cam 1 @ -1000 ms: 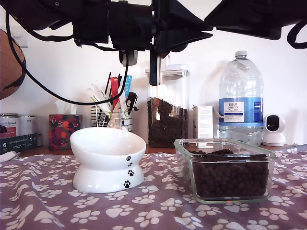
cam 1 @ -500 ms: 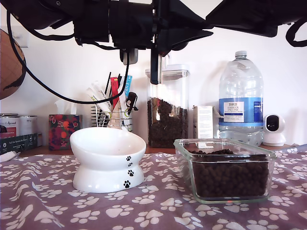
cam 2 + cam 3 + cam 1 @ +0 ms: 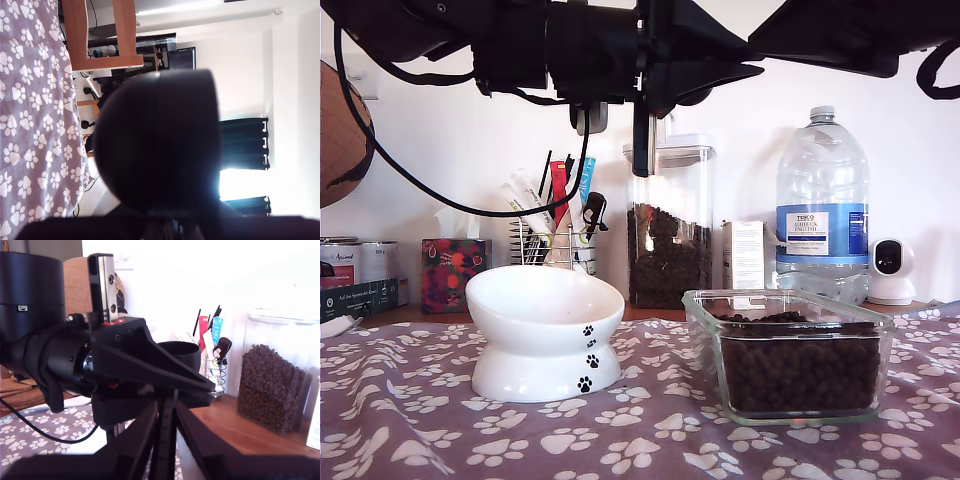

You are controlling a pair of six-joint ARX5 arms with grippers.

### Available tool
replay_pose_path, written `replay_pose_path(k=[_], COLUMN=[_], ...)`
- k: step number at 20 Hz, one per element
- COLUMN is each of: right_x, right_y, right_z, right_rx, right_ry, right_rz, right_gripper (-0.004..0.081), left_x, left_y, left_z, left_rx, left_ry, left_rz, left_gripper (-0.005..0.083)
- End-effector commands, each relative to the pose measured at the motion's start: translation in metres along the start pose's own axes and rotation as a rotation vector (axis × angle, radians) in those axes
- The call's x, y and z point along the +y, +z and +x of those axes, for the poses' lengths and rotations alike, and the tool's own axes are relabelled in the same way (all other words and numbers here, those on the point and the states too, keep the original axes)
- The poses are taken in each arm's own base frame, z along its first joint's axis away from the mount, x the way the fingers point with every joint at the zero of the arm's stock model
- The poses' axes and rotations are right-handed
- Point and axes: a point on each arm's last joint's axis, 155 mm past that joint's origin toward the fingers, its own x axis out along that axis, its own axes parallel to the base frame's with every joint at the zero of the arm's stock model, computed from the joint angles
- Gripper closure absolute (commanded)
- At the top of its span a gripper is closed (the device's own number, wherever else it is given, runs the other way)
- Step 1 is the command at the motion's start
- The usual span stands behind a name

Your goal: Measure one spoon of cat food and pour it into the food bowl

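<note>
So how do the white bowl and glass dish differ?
The food bowl is opaque white, round, on a pedestal foot; the glass dish is clear, square and flat-based. The dish is nearly full of cat food; no kibble shows in the bowl. Both stand on the paw-print cloth.

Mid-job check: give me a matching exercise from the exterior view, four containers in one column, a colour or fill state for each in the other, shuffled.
Things:
A. food bowl
B. square glass dish
C. tall canister
D. water bottle

States:
1. blue label
2. cat food nearly to the rim
3. white with black paw prints
4. partly filled with cat food, lid on

Pairs: A-3, B-2, C-4, D-1
</note>
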Motion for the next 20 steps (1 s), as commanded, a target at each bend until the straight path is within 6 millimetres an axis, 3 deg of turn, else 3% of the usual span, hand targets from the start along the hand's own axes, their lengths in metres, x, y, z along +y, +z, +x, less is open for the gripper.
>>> replay_pose_path(k=[1, 10, 15, 20], right_x=[-0.007, -0.018, -0.025, -0.029], right_y=[-0.006, -0.015, -0.023, -0.013], right_z=[0.001, 0.0, -0.001, 0.002], right_rx=[0.026, 0.065, 0.101, 0.081], right_ry=[-0.036, -0.093, -0.112, -0.127], right_rz=[-0.009, -0.046, -0.069, -0.068], right_gripper=[0.0783, 0.0783, 0.0783, 0.0783], left_x=[-0.001, -0.019, -0.018, -0.01], left_y=[-0.013, -0.027, -0.031, -0.028], left_z=[0.005, 0.002, -0.008, -0.011], left_rx=[0.061, 0.139, 0.204, 0.203], left_ry=[-0.012, -0.088, -0.097, -0.077], left_rz=[0.023, 0.139, 0.21, 0.263], left_gripper=[0.0655, 0.0473, 0.0466, 0.0465])
